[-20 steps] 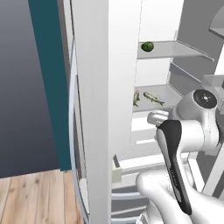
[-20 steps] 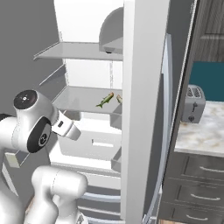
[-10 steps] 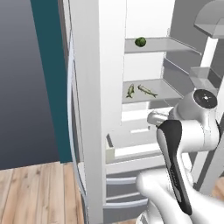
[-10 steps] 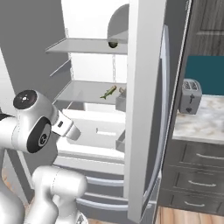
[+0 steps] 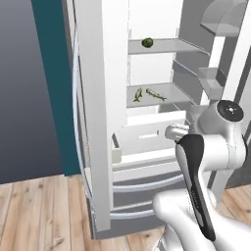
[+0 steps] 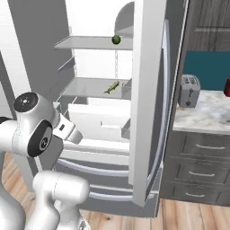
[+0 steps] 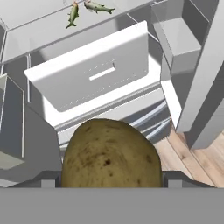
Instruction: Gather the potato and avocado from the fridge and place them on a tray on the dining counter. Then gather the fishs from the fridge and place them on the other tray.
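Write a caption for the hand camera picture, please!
The fingers hold a brown potato before the open fridge, two fish on the shelf behind.

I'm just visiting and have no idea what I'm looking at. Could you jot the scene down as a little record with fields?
place: kitchen, in front of an open fridge
robot hand: gripper closed on a brown potato
upper shelf: avocado
lower shelf: two fish, side by side
beside fridge: counter with a toaster
floor: wood planks
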Robot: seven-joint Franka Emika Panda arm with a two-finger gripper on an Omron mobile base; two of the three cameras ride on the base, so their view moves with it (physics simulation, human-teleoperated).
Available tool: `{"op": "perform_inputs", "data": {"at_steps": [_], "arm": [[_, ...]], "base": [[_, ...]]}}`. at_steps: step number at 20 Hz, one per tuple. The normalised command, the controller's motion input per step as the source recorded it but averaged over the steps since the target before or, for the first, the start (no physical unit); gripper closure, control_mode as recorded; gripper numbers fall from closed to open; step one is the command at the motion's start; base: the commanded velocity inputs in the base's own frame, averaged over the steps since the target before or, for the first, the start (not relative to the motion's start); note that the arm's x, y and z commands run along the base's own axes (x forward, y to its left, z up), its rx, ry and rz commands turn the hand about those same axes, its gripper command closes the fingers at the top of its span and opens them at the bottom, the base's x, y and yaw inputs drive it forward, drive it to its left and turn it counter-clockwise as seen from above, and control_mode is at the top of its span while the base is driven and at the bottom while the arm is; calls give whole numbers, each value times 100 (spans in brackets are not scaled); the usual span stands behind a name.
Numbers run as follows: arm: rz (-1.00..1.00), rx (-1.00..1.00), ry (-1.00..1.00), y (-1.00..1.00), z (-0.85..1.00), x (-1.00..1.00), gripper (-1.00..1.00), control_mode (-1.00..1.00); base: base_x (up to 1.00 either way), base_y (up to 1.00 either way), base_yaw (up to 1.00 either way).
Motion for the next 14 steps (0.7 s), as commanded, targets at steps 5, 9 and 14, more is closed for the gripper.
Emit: {"op": "perform_inputs", "data": {"at_steps": [5,9,14], "arm": [[0,0,0,0,0,0,100,100],[0,0,0,0,0,0,100,100],[0,0,0,0,0,0,100,100]], "base": [[-41,38,-20],[-39,46,-27],[-53,24,-35]]}}
